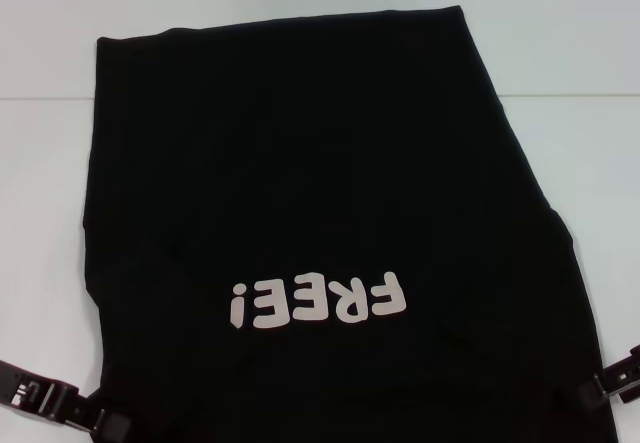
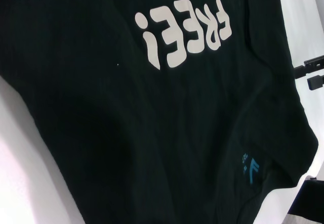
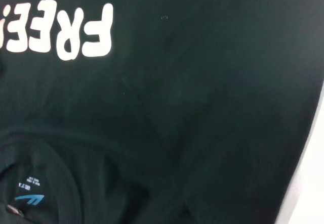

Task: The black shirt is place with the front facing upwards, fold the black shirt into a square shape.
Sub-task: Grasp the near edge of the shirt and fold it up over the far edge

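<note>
The white surface (image 1: 40,163) carries the black shirt (image 1: 320,183), which covers most of the middle of the head view, from a straight hem at 12 o'clock down past the near edge at 6 o'clock. It lies front up and mostly flat. The white "FREE!" lettering (image 1: 318,302) sits below centre toward 6 o'clock, reading upside down from the robot's side, so the collar end is nearest the robot. The sides are still spread at full width; a soft diagonal crease runs in from 4 o'clock.

The left end effector (image 1: 55,401) sits at 8 o'clock, at the shirt's near left edge. The right end effector (image 1: 618,378) is at 4 o'clock, at the near right edge. I cannot tell whether the left is apart, together or clamped on cloth, since its tips are lost against the black fabric, while the right is open.

The small blue neck label (image 3: 29,193) shows inside the collar in the right wrist view.

The step in hand appears to be taking hold of the two near corners. The next move probably calls for lifting both together and carrying the collar end evenly toward 12 o'clock, keeping the edges parallel so the fold lands square.
</note>
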`<state>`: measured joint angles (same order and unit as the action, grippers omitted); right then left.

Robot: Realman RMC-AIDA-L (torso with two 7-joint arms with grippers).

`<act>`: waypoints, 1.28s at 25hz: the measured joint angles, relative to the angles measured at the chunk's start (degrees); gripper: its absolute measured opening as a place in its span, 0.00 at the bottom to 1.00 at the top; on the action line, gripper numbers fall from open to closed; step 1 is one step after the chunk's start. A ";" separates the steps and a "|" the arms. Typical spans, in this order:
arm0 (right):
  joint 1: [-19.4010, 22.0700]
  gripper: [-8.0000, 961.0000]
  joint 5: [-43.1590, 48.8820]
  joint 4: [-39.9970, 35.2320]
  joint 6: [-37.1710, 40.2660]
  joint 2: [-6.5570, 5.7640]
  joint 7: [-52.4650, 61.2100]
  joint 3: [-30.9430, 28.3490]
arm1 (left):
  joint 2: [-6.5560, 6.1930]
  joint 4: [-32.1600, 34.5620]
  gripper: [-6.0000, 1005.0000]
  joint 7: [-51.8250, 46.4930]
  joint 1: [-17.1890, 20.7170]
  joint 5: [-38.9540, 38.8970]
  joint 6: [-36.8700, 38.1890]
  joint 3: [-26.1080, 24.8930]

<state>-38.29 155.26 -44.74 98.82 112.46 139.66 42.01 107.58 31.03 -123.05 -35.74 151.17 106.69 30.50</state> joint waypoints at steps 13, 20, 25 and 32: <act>-0.79 0.80 0.06 0.06 -1.03 0.21 0.08 0.04 | 0.00 -0.01 0.04 0.00 -0.13 0.00 -0.09 0.13; -1.31 0.80 0.42 0.29 -1.30 0.28 0.11 0.09 | 0.00 -0.01 0.04 0.00 -0.12 0.00 -0.16 0.17; -1.60 0.80 1.48 0.95 -2.12 0.32 0.16 0.09 | 0.00 -0.01 0.04 0.00 -0.12 0.00 -0.20 0.16; -1.79 0.80 1.47 1.37 -2.49 0.38 0.26 0.09 | 0.00 0.15 0.04 0.00 -0.14 0.00 -0.26 0.18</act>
<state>-40.08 156.73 -43.37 96.33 112.84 139.92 42.10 107.58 31.18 -123.05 -35.88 151.17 106.43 30.68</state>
